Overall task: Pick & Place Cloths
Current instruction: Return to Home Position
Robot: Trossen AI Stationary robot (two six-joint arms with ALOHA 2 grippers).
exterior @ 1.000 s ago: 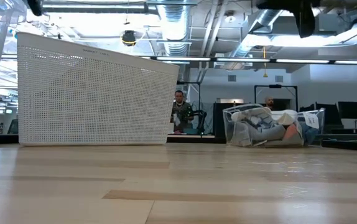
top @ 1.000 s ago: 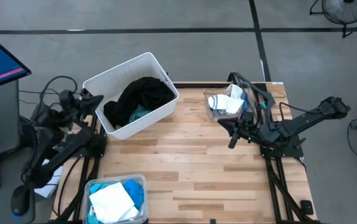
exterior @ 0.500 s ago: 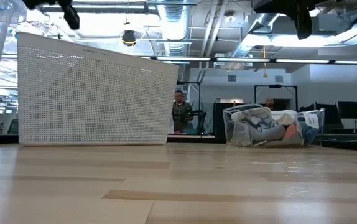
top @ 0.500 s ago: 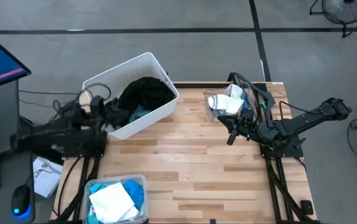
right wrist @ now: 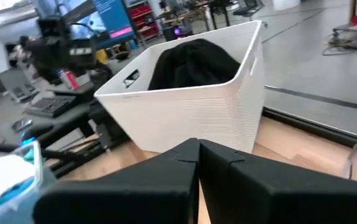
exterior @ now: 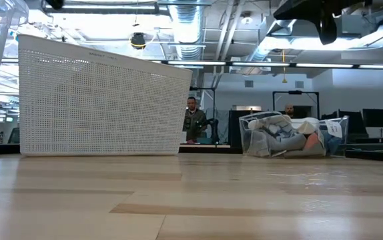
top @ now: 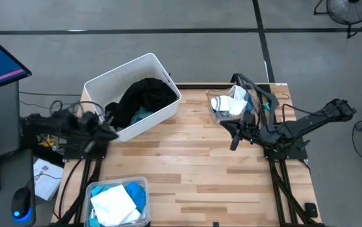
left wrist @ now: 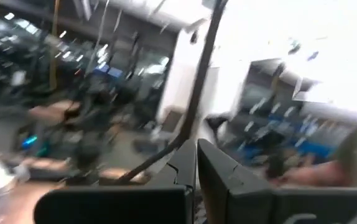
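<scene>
The left claw [top: 108,130], fingers pressed together on nothing, is hovering just beside the white bin [top: 142,124]. The right claw [top: 234,142], equally pinched and empty, is hanging near the clear tub [top: 215,116]. The black clothes [top: 144,96] are lying in the bin (socks [top: 226,103] are filling the tub). Homing well, I judge, is calling for both claws staying clear of those rims.

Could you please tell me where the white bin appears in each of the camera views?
High view: the white bin sits at the table's upper left.
Low view: its perforated wall fills the left half.
Left wrist view: not visible.
Right wrist view: centre of the picture.
Shared landmark: the black clothes heaped inside, high and right wrist views.
</scene>
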